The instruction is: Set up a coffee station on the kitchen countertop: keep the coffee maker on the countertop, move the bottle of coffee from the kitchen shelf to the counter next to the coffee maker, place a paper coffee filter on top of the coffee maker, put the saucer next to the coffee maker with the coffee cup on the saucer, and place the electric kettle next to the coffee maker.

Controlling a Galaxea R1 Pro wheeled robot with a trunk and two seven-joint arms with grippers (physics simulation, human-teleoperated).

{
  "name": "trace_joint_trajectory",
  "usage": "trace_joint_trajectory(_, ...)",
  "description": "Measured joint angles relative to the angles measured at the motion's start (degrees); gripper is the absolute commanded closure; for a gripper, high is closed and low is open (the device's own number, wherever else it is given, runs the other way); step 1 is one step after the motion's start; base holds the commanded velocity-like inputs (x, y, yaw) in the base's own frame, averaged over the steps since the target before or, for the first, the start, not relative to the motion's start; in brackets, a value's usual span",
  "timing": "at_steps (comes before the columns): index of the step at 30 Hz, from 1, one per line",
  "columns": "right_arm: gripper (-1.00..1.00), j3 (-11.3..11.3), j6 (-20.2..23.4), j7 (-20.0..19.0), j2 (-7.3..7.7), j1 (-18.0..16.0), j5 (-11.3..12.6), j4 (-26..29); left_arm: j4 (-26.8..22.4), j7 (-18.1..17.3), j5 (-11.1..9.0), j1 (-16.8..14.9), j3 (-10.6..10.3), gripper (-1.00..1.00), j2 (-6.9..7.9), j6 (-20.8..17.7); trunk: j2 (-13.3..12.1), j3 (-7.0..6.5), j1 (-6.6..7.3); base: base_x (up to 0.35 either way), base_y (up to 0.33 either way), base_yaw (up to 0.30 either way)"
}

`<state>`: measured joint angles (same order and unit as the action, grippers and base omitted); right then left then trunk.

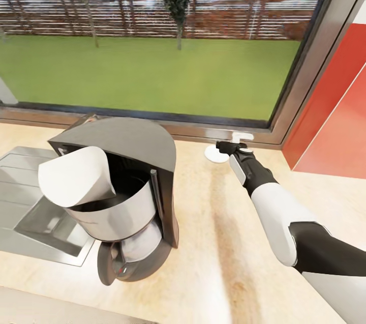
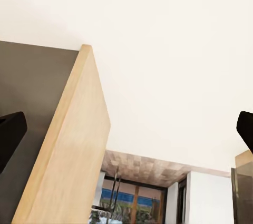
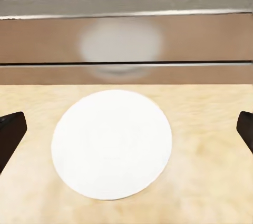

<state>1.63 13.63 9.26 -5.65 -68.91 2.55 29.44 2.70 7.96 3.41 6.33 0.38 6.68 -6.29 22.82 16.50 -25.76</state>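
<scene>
Right wrist view: saucer lying flat on the counter, framed by the spread-open right pincer. Thin, rigid, probably brittle; best gripped at the rim.

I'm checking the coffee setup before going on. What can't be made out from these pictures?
- Saucer: in the head view, the right tool covers its near right edge.
- Coffee maker: the paper filter hides part of its top.
- Left tool: only fingertips show at the left wrist view's edges.
</scene>
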Motion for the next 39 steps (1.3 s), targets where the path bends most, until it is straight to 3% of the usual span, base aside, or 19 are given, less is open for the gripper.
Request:
trace_joint_trajectory(24,-1.0,0.08,-0.17,0.05,0.16,0.0,0.0,0.0,0.0,0.0,0.0,0.0,0.0,-1.0,0.0,0.05,0.0,2.17,0.0,0.0,0.0,0.0)
trace_joint_trajectory(32,-1.0,-0.13,-0.45,0.33,0.21,-0.15,-0.37,0.33,-0.25,0.0,-0.08,0.17,-0.06,-1.0,0.32,0.37,0.01,2.27,0.01,0.0,0.0,0.0)
trace_joint_trajectory(39,-1.0,-0.02,-2.39,0.38,-0.42,0.02,-0.48,0.64,-0.16,-0.08,0.09,0.17,0.01,-1.0,-0.29,-0.11,0.01,2.27,0.01,0.063,0.0,0.0)
